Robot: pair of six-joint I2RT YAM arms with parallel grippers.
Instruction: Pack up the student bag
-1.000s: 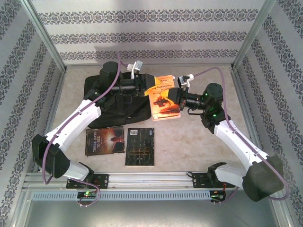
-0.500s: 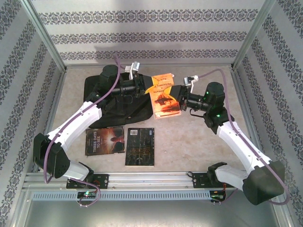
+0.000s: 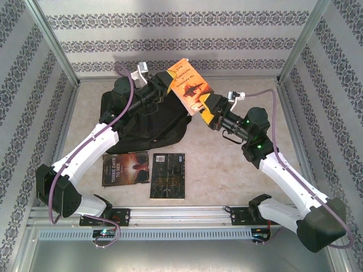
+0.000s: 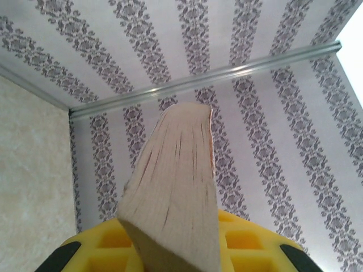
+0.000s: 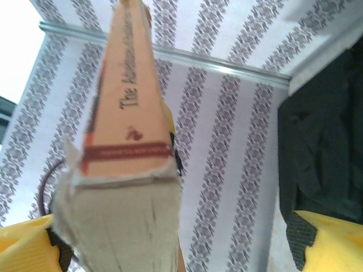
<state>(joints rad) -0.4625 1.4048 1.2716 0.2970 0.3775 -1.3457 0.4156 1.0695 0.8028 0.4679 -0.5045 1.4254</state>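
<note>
Top view: left gripper (image 3: 168,86) sits in the upper centre of frame, jaws pinched on the upper-left edge of the orange book (image 3: 190,89). The book is held up off the table (image 3: 227,164), tilted, cover up, running down-right toward the right gripper (image 3: 209,111). Left wrist view: the book's page block (image 4: 176,192) rises out from between the yellow fingers (image 4: 249,243) at the bottom edge, clamped tight, with striped wallpaper behind it. Right wrist view: jaws are spread wide, with yellow fingers (image 5: 326,241) in the two bottom corners. The book's worn lower end (image 5: 122,221) sits between them, close to the lower-left finger and well apart from the lower-right one, so there's no pinch on that side. Spine text reads "The Adventures…", the rest is blurred. The student bag (image 3: 144,124) lies flat on the table, left of centre, under and just behind the left arm; its black fabric also shows at the right edge of the right wrist view (image 5: 323,141). Below the bag, two more books lie flat side by side: the "Three Days to See" book (image 3: 125,168) on the left and a dark book (image 3: 168,175) just right of it.
</note>
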